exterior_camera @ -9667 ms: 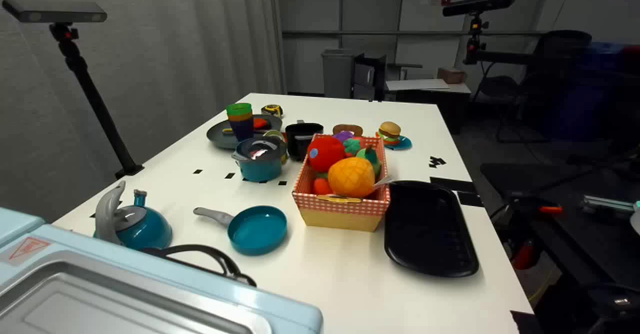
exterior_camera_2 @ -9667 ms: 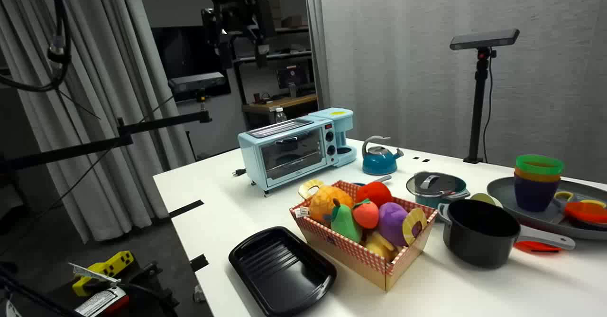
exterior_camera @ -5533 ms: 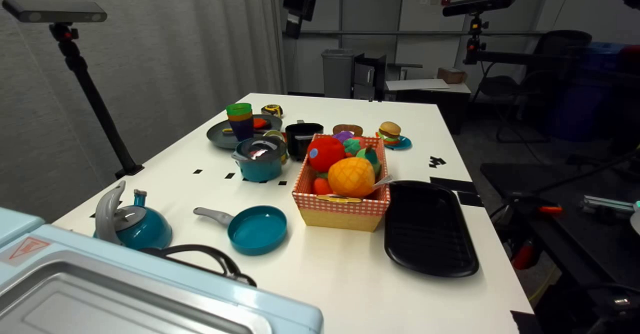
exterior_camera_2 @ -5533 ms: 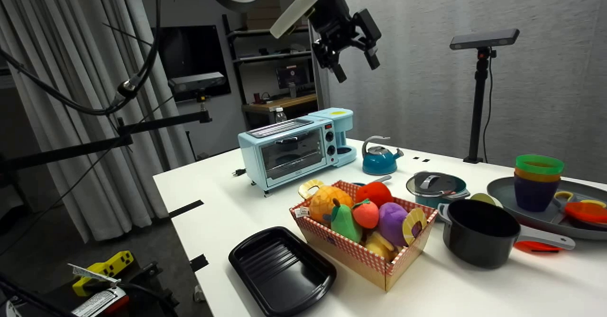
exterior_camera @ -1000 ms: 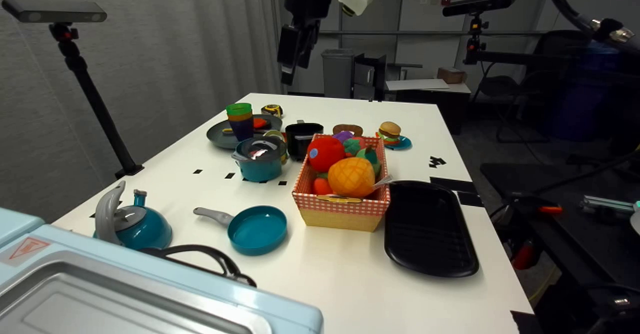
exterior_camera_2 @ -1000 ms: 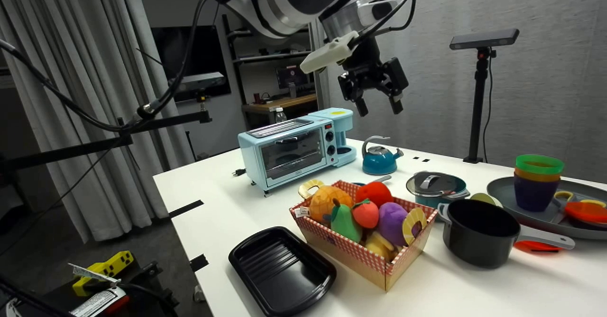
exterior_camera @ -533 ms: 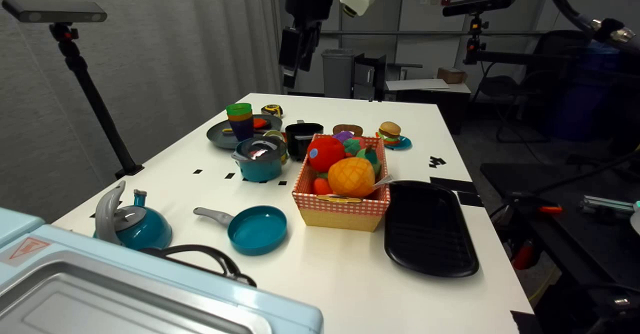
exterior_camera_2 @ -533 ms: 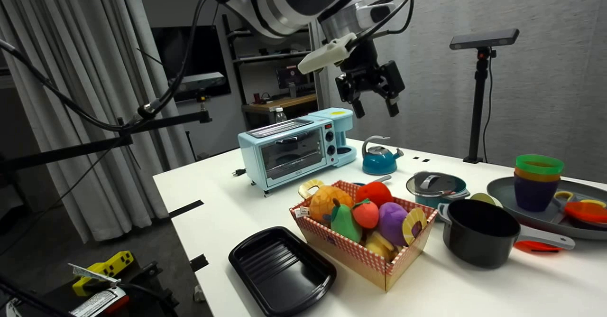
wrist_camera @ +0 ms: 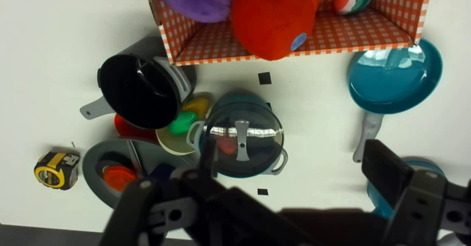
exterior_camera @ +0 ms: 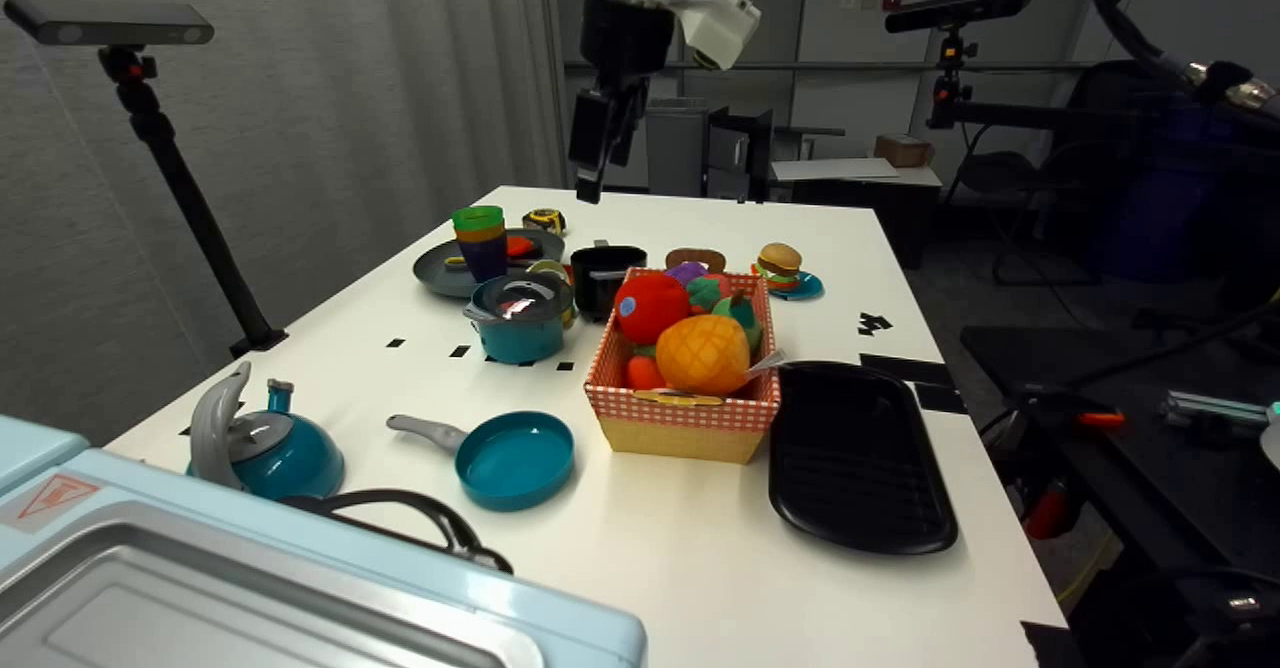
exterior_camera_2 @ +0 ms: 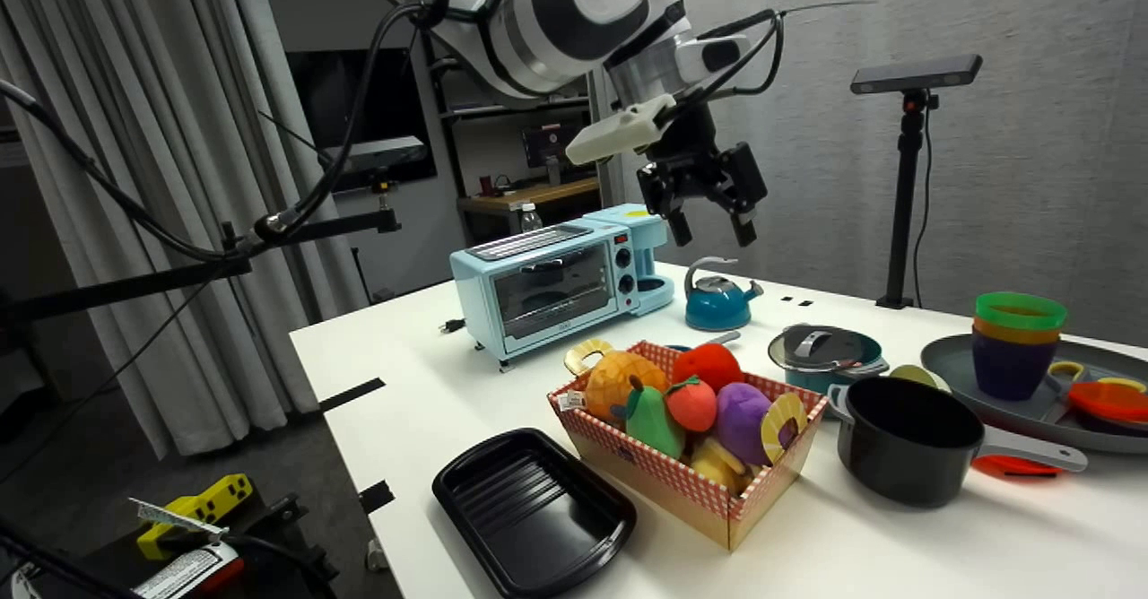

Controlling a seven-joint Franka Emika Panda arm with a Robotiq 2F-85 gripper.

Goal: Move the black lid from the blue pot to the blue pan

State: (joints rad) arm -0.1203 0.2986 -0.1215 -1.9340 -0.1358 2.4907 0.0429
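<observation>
Counting one claw [exterior_camera_2: 713,233] spread wide, one basket [exterior_camera: 680,438], one blue pan [exterior_camera: 515,463], one blue pot [exterior_camera: 520,340] topped by one lid [wrist_camera: 257,144]. Looks round, dark and glossy, with a grey handle [wrist_camera: 242,141].

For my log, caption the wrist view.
Open gripper above a table: black lid on blue pot, blue pan at frame right.
</observation>
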